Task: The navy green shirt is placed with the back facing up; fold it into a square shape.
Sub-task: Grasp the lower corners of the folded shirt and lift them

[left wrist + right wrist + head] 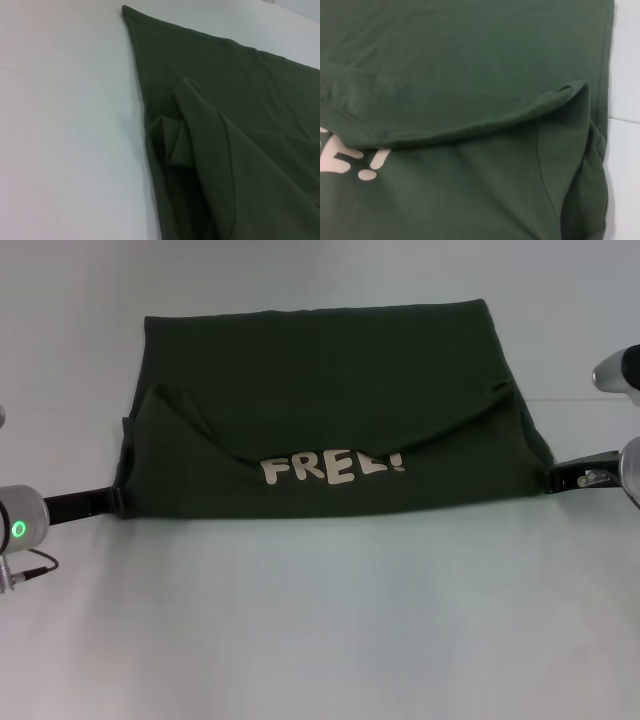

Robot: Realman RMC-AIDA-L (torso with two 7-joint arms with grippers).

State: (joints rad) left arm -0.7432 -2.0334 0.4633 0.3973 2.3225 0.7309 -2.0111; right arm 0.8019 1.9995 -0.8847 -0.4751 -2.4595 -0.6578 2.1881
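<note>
From my head camera I see the navy green shirt lying on the white worktop, in the middle and a little to the far side. It is partly folded: the near part is turned over the rest, so the cream "FREE!" lettering shows on this flap, close to its sagging upper edge. The far part of the shirt is plain and flat. My left end effector is low on the worktop and touches the near left corner of the shirt. My right end effector is at the near right corner, also touching the cloth. For both, the fingers are closed on the fabric, at the edge of the cloth.

From my left wrist camera I see the left side of the navy green shirt on the worktop. Its edge runs straight to a far corner, and near the camera the cloth makes a thick fold with a small rolled part inside.

From my right wrist camera I see the navy green shirt filling almost the whole view. The folded flap has a curved, raised edge, and part of the lettering shows under it. A strip of worktop is beside the shirt.
</note>
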